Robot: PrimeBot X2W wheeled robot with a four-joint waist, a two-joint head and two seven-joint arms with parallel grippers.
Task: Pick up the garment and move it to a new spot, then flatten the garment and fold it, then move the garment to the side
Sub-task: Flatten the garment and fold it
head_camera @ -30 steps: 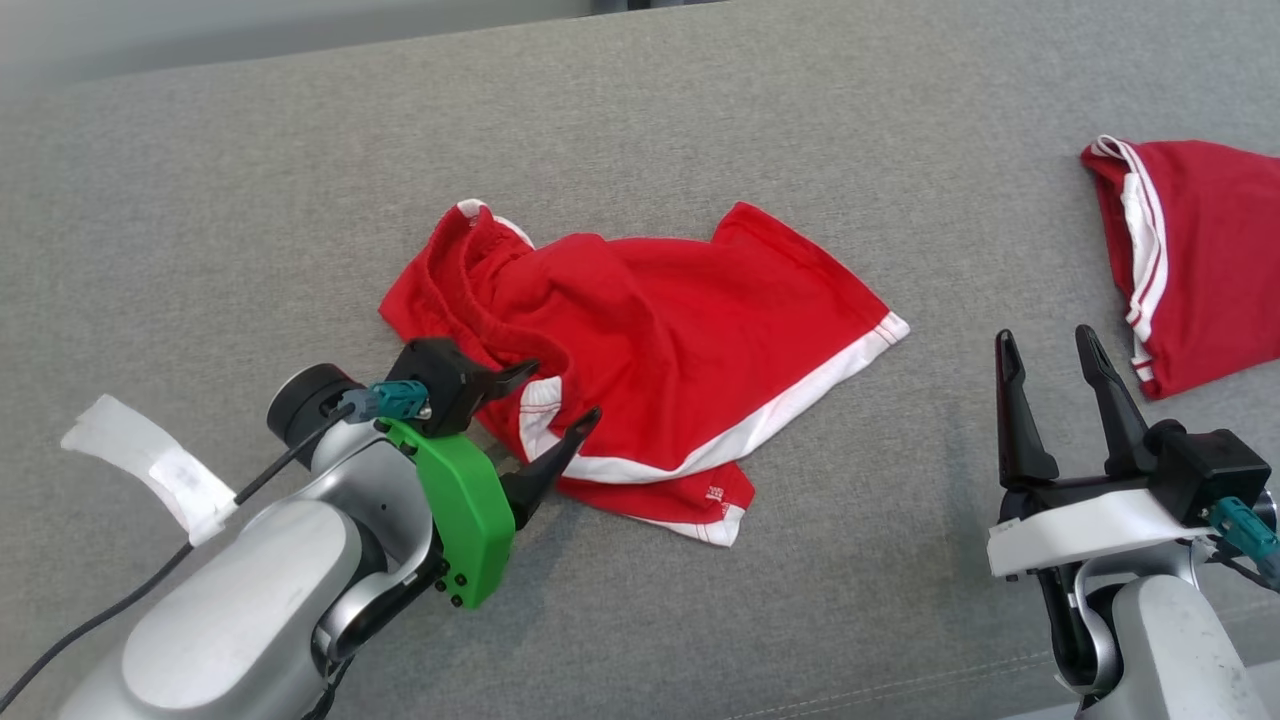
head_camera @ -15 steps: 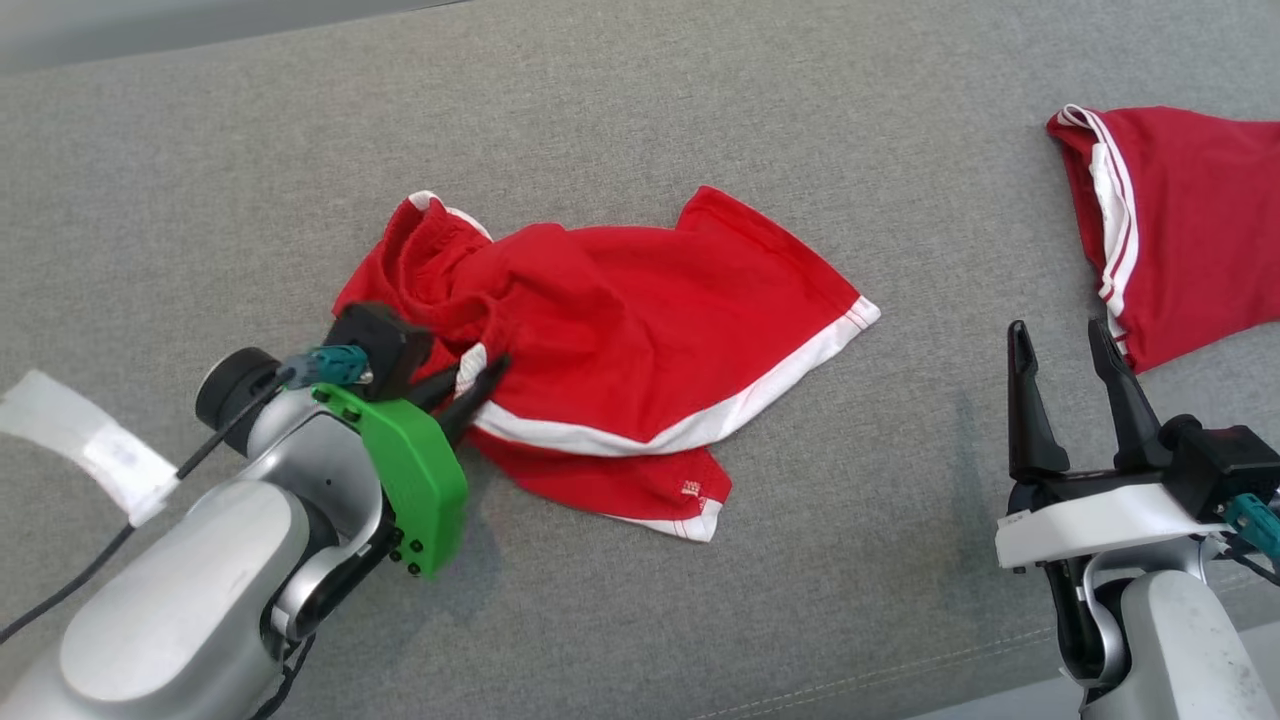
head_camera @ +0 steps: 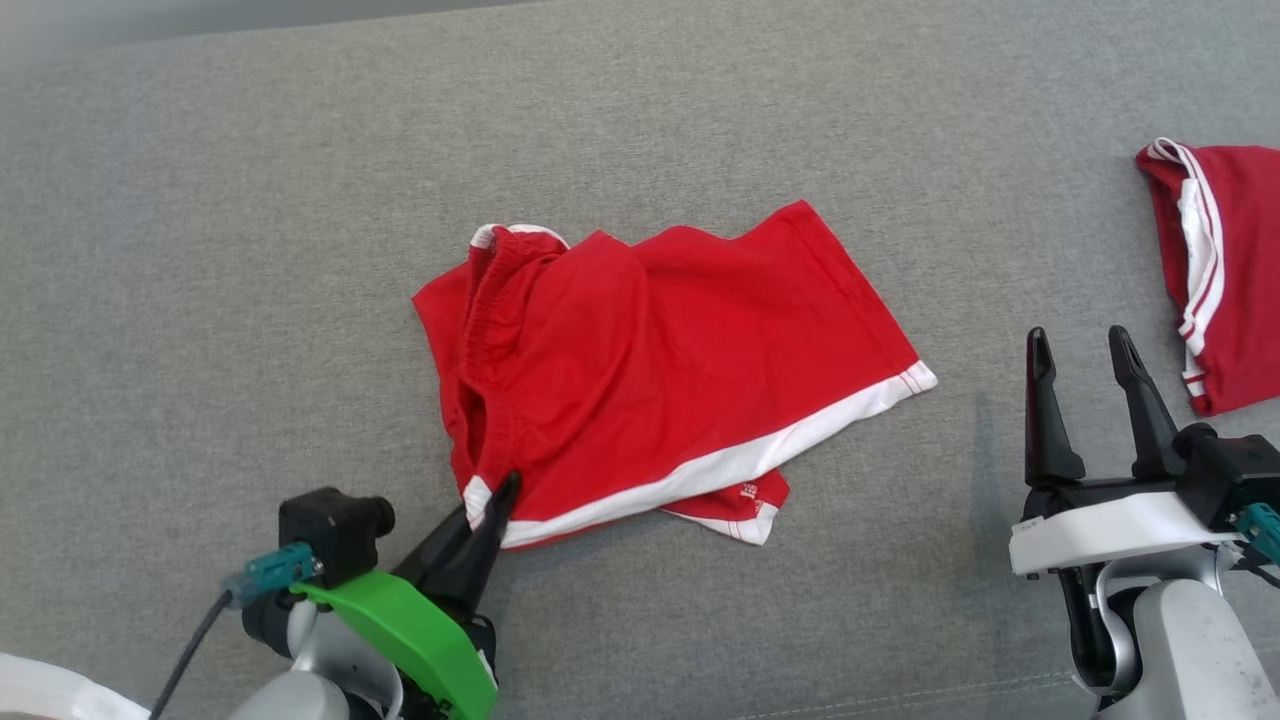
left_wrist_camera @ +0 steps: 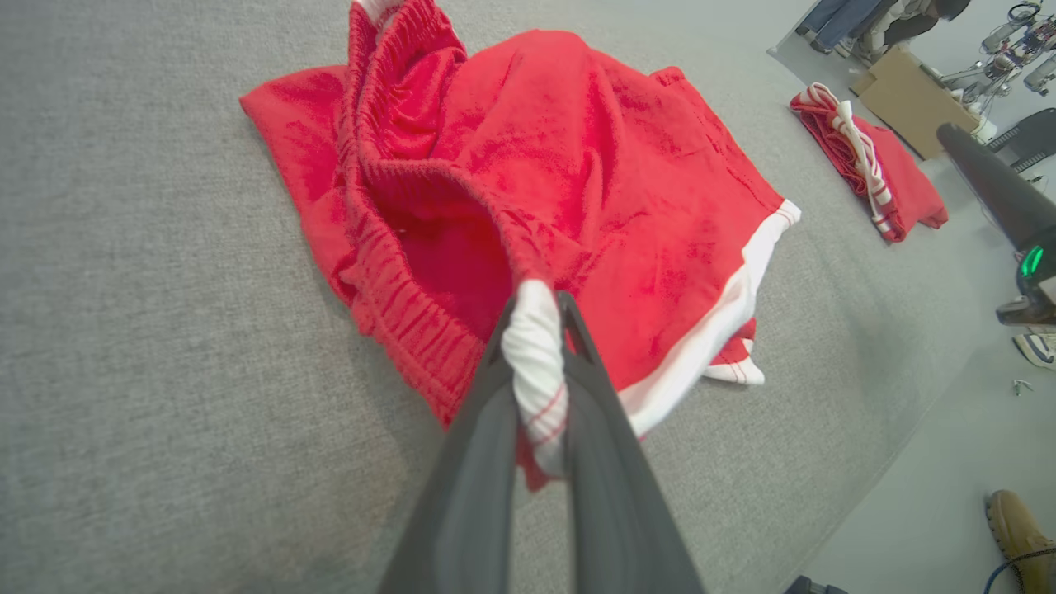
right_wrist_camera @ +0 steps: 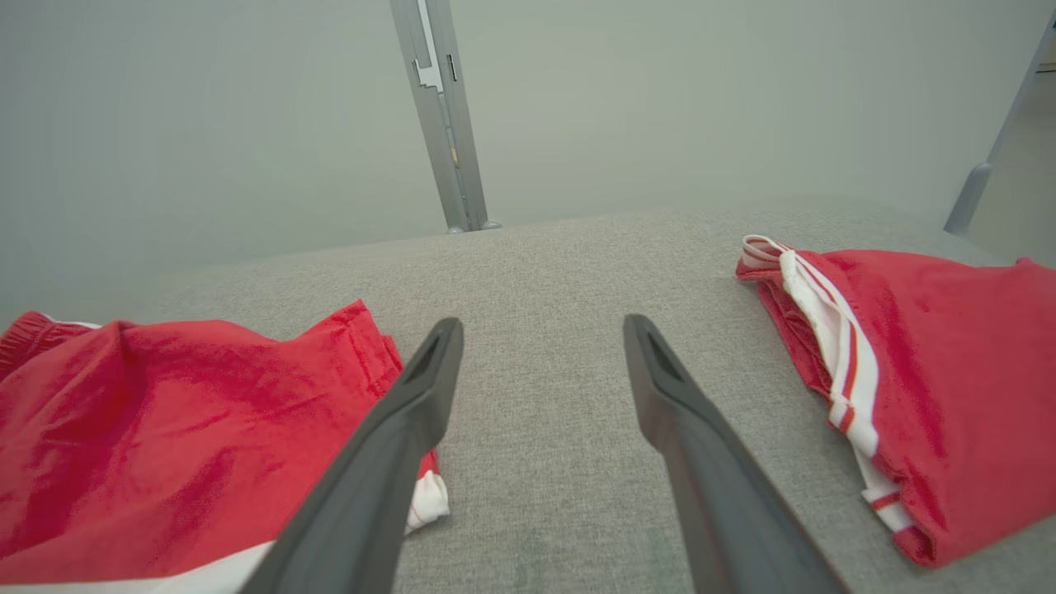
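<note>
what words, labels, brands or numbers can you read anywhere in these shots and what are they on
No text is readable anywhere.
On the red shorts, a small white mark by the lower hem: too small to read.
On the cardboard box: no print legible.

A grey woven surface (head_camera: 200,250) spreads across the scene. Near its right end lies a folded red cloth with white stripes (head_camera: 1235,270), its striped edge turned toward the middle of the surface. Beyond that end, a cardboard box (left_wrist_camera: 903,99) sits on the pale floor (left_wrist_camera: 907,511), and a brown shoe (left_wrist_camera: 1019,528) shows at the lower corner of the left wrist view. Behind the surface a grey metal post (right_wrist_camera: 441,115) rises against a plain pale wall (right_wrist_camera: 206,107).
</note>
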